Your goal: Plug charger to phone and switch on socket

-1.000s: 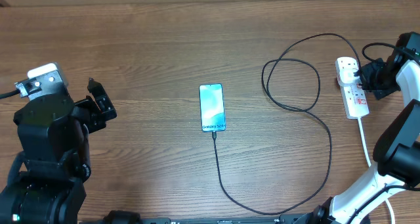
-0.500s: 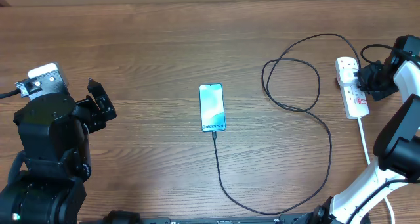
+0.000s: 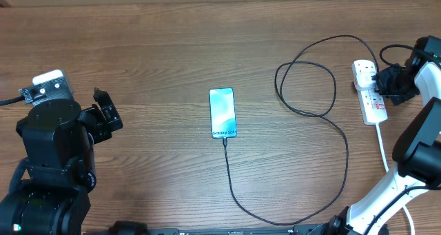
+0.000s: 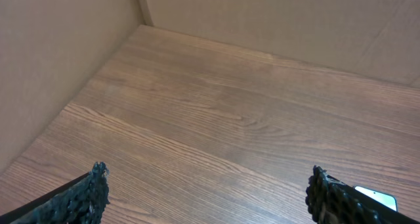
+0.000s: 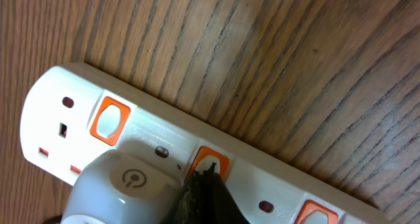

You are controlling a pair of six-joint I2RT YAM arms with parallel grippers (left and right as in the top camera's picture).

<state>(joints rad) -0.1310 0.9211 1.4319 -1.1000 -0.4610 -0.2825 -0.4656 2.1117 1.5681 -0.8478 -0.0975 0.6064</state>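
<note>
The phone (image 3: 222,112) lies flat mid-table, its screen light blue. The thin black charger cable (image 3: 344,145) runs from the phone's near end, loops right and reaches the white power strip (image 3: 372,100). My right gripper (image 3: 383,81) is over the strip's far end. In the right wrist view its shut fingertips (image 5: 209,175) rest on an orange switch (image 5: 211,159) beside a pale grey plug body (image 5: 121,184) seated in the strip (image 5: 151,119). My left gripper (image 3: 103,107) is open and empty at the far left, well away from the phone (image 4: 377,196).
The strip's thick white cord (image 3: 383,152) runs toward the table's near edge by the right arm's base. Two more orange switches (image 5: 108,119) show on the strip. Cardboard walls (image 4: 65,53) border the table at the far left.
The left arm has shifted slightly toward the near edge. The right gripper stays at the power strip with almost no movement.
</note>
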